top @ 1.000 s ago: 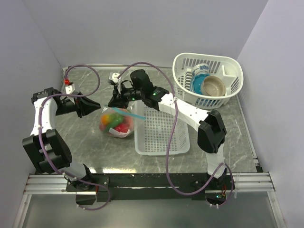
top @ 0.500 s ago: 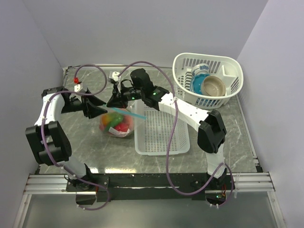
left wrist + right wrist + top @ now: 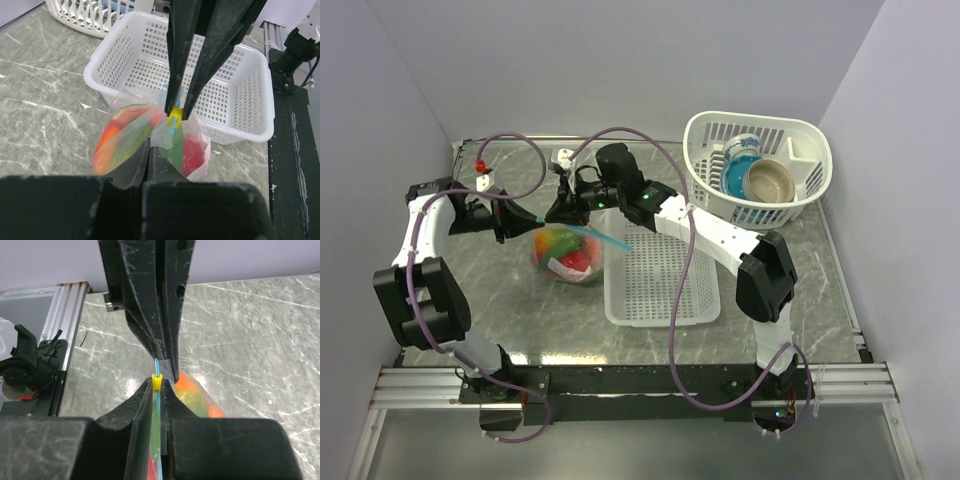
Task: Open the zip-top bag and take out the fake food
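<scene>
The zip-top bag (image 3: 567,256) hangs just above the table's left half, clear, with a teal zip strip (image 3: 605,241) on top. Inside shows the fake food (image 3: 192,152), red, green and orange pieces. My right gripper (image 3: 158,382) is shut on the zip strip at its yellow slider (image 3: 174,113), coming at the bag from the far right (image 3: 558,216). My left gripper (image 3: 149,143) is shut on the clear plastic of the bag's top edge, right beside the slider, reaching in from the left (image 3: 532,222). The two grippers' tips nearly touch.
A flat white slotted basket (image 3: 665,285) lies right beside the bag on its right. An oval white basket (image 3: 807,140) at the back right holds a blue bowl (image 3: 735,178) and a tan bowl (image 3: 770,180). Walls close in at left, back and right.
My left gripper moved slightly right beside the bag, then shut on the bag's top edge. The right gripper kept its hold; the bag shifted slightly.
</scene>
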`<state>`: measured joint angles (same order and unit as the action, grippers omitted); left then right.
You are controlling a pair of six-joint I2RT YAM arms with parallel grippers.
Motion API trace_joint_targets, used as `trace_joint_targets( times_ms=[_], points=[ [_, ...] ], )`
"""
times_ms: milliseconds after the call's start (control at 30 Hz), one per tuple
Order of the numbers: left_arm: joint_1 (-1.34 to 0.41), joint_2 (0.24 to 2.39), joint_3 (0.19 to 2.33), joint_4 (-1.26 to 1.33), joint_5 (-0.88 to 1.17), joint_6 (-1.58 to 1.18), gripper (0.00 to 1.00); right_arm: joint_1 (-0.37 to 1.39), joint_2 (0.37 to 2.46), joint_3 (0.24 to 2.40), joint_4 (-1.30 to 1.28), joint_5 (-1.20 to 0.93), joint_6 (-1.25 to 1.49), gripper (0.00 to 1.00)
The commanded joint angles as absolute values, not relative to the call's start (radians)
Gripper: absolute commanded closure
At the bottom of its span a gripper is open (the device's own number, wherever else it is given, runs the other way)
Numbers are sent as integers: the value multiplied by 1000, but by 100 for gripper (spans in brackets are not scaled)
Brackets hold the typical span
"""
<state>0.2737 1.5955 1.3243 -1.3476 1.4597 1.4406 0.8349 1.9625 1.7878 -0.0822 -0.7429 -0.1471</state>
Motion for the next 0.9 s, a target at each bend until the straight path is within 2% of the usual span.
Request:
trace_joint_targets(
  times_ms=[0, 200, 467, 700, 867],
  points=[
    [307, 1513, 1371, -1376, 1548, 1405, 99, 816, 1919, 1779, -66, -713, -166, 100],
    [445, 1496, 1385, -1376, 1557, 1365, 99, 790, 1908, 1727, -51, -715, -156, 100],
    [474, 1460, 1374, -1376, 1560, 1353, 99, 779, 1916, 1707, -46, -718, -149, 100],
    [560, 1473, 1465, -1373, 1597, 1327, 99, 769, 1921, 1674, -109, -641, -195, 100],
    [681, 1537, 1538, -1374, 1648, 1333, 99, 747, 1844, 1534, -11, -614, -135, 100]
  ],
)
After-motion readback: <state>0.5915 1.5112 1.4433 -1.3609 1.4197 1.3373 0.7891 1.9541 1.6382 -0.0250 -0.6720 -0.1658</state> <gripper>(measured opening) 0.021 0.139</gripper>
